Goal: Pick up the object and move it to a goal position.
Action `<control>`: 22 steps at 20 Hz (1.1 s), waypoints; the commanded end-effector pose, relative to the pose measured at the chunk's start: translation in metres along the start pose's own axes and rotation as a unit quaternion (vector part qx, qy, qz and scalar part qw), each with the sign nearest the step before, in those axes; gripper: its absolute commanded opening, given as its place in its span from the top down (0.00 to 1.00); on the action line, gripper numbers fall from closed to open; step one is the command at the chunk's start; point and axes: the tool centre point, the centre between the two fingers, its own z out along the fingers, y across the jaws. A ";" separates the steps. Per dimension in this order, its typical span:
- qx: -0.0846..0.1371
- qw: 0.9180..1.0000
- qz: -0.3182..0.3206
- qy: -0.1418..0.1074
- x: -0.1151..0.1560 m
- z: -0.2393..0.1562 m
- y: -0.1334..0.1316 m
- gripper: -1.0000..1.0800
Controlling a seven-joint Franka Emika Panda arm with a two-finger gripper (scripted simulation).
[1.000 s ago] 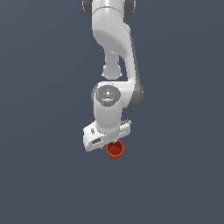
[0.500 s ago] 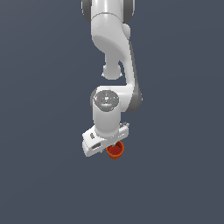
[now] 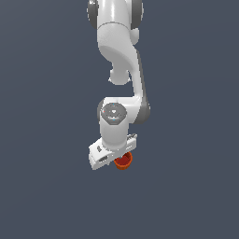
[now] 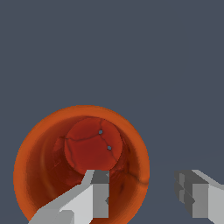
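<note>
plain slate-grey ground fills both views, flat and unmarked, with nothing on it but the arm (image 3: 122,70) and the cup (image 3: 123,161).

the cup sits right under the gripper (image 3: 116,158), peeking out at its lower edge toward the exterior view's right. in the wrist view the cup (image 4: 52,144) fills the near field: a round orange-red wall, a darker red floor with faint crack-like lines and two small dark dots.

the gripper (image 4: 142,192) is open, its gap a good deal narrower than the cup. one finger (image 4: 94,197) shows over the cup's inside, the other (image 4: 197,197) outside the rim, so they seem to straddle one wall. whether either touches it, i cannot tell; nothing looks gripped yet.

the cup looks rigid, thin-walled and light, with a smooth glazed-looking surface that may be slippery. since the whole cup is wider than the gap, the rim wall is the likely place to take hold: pinch it between inner and outer faces, squarely, so the round wall does not twist out.
</note>
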 end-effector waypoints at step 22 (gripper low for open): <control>0.000 1.000 -0.001 0.001 0.017 -0.011 -0.026 1.00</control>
